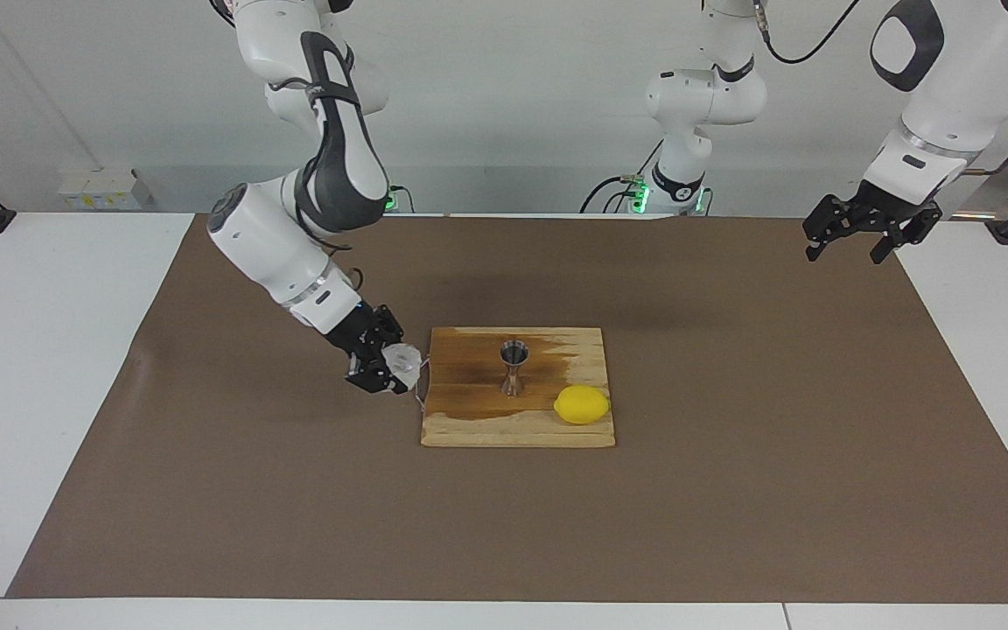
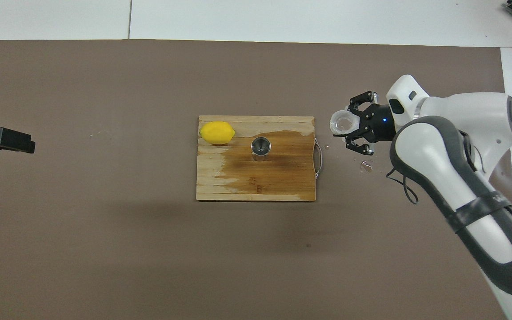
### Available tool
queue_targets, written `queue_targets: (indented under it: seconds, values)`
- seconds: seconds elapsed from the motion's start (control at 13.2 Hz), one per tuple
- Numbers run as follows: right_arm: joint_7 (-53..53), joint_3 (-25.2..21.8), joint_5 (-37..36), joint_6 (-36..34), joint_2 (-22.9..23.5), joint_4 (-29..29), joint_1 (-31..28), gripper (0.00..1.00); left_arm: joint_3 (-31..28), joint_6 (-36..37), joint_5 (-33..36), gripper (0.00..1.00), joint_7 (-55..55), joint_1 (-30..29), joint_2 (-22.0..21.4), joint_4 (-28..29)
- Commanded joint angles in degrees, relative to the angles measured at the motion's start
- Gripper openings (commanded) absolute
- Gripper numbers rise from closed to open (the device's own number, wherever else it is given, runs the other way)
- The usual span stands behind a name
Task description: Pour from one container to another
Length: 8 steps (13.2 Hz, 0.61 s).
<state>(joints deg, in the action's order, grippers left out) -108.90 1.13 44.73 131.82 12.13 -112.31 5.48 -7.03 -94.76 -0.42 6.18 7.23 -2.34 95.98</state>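
Brown table mat, wet wooden board with jigger upright and lemon
Right gripper clamped on cup beside board's edge; left gripper spread wide, waiting

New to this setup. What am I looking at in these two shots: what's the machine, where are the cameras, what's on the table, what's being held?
Two Franka robot arms at a table under brown paper. One camera faces the robots from across the table; the other looks steeply down from above their end. On the wooden cutting board stand a steel jigger and, beside it toward the left arm's end, a lemon; much of the board looks wet. The right claw holds a small translucent cup beside the board's handle end. The left claw waits, raised over the paper's edge.
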Motion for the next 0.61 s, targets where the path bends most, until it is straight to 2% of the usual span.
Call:
queue_targets:
  seconds: [0.0,0.3,0.53]
  values:
    - [-9.55,0.89,4.83,-3.84,-2.37,-6.68,-6.69,0.06,0.44,0.63,1.13,1.0,0.5,-0.46,-0.82,0.26]
    - [-16.16,0.8,7.03,-4.91,-2.02,-10.56,-11.37,0.06,0.44,0.63,1.13,1.0,0.5,-0.38,-0.82,0.26]
    - [-21.94,0.89,11.5,-5.09,0.17,-12.05,-13.91,0.07,0.44,0.54,1.13,1.0,0.5,-0.46,-0.82,0.26]
